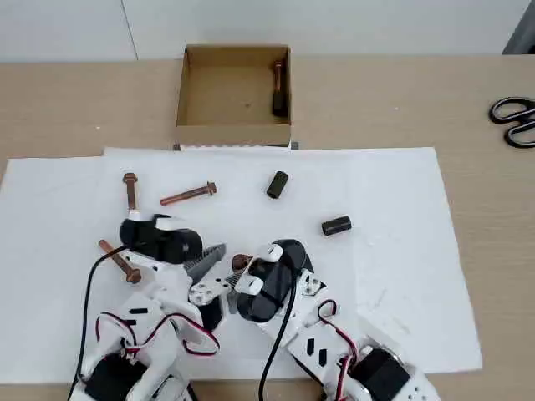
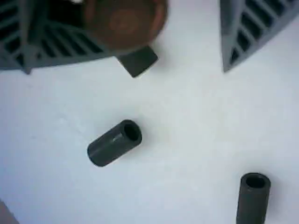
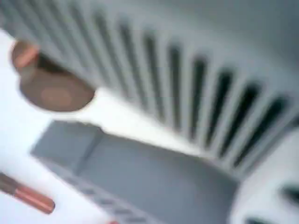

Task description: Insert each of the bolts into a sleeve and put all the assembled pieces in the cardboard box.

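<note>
Centrally, low in frame: right pincer [image 1: 251, 269] pinching bolt [image 1: 241, 261], its head beside left pincer [image 1: 216, 261], which is spread wide. Two sleeves [image 1: 277, 185] [image 1: 336, 225] loose on white sheet [image 1: 393, 251], mid-frame. Three loose bolts [image 1: 129, 190] [image 1: 189, 194] [image 1: 119, 261] at left. One assembled piece [image 1: 279, 88] inside cardboard box [image 1: 234, 134], top centre of desk [image 1: 84, 109].

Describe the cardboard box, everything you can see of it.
The cardboard box is a brown, open-topped, roughly square tray with low upright walls of plain board. It sits flat on the wooden table, right at the far edge of the white paper; I cannot tell if it overlaps the sheet. Inside, one bolt in a sleeve lies along the wall on the right in the high view. The rest of its floor is bare.
</note>
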`<action>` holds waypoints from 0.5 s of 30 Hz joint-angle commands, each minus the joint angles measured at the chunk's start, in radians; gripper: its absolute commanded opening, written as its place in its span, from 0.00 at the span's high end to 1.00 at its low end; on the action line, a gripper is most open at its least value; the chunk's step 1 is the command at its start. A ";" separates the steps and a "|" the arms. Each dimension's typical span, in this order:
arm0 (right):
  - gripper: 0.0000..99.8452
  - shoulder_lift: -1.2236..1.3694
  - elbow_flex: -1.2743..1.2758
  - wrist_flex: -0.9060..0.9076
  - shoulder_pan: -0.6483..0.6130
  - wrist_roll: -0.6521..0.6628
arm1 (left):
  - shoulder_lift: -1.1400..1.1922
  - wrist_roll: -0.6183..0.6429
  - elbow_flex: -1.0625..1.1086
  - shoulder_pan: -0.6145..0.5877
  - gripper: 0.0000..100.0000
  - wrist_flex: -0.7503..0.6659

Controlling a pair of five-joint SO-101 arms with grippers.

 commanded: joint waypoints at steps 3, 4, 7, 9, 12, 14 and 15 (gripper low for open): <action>1.00 -0.012 -0.014 -0.030 0.101 0.006 | -0.009 -0.011 -0.085 -0.034 0.79 -0.008; 1.00 -0.010 -0.014 -0.030 0.124 0.005 | -0.009 -0.011 -0.091 -0.043 0.83 -0.008; 1.00 -0.005 -0.014 -0.024 0.185 0.003 | -0.009 -0.012 -0.127 -0.066 0.97 -0.009; 1.00 -0.004 -0.015 -0.024 0.211 0.003 | -0.009 -0.009 -0.162 -0.069 0.99 -0.006; 1.00 -0.001 -0.014 -0.024 0.239 0.003 | -0.009 -0.012 -0.196 -0.072 1.00 -0.009; 1.00 -0.001 -0.014 -0.030 0.260 -0.014 | -0.009 -0.012 -0.188 -0.094 0.99 -0.009; 1.00 0.001 -0.015 -0.035 0.278 -0.037 | -0.009 -0.012 -0.163 -0.126 0.99 -0.009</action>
